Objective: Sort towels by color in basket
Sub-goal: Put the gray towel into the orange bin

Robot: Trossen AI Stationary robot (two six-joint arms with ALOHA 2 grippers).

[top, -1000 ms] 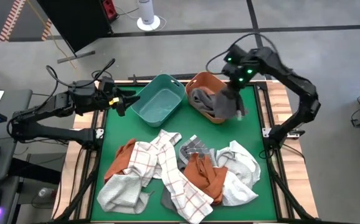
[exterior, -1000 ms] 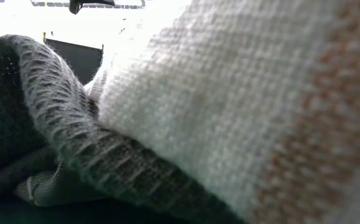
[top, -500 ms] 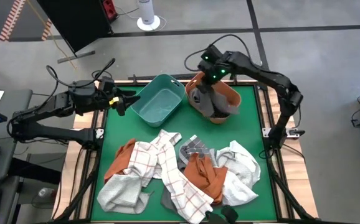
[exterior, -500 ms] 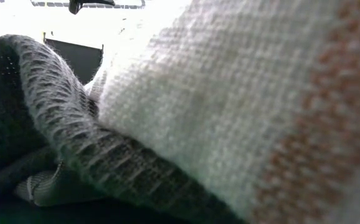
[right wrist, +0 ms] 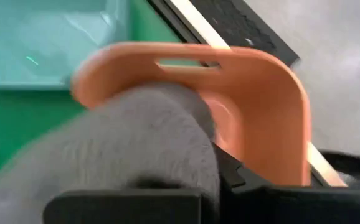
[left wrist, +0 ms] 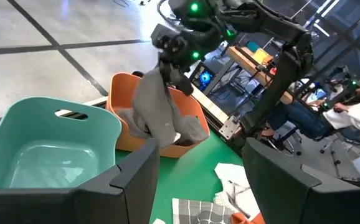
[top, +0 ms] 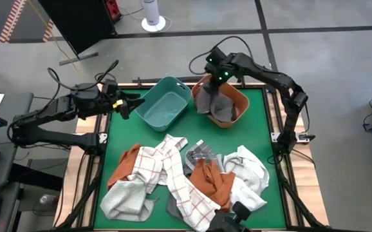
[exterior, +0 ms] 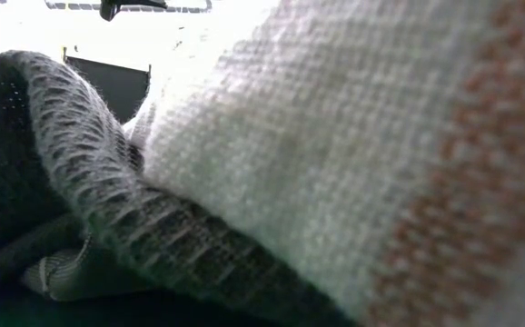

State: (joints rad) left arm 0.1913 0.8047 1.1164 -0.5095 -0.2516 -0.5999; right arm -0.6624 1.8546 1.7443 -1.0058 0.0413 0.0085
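Observation:
My right gripper hangs over the far-left part of the orange basket, shut on a grey towel that hangs over its near-left rim. The left wrist view shows this gripper from the side. My left gripper waits open, left of the teal basket, nothing between its fingers. A pile of towels lies on the green mat: rust-orange, white with a thin check, white and grey. My right gripper pinches the grey towel's bunched upper end between its two fingers, coming from above and slanting down. The towel hangs slack below the fingers. Its lower part hangs over the orange basket's near-left rim.
The teal basket stands beside the orange one at the mat's far side. White and dark grey cloth pressed against the low camera blocks that view. A seated person shows beyond the table.
My right gripper has gone toward the table's left and down, from beside the orange basket's right side to above its far-left part, tipping more steeply downward. The grey towel has travelled with it, and its lower part now hangs over the basket's near-left rim.

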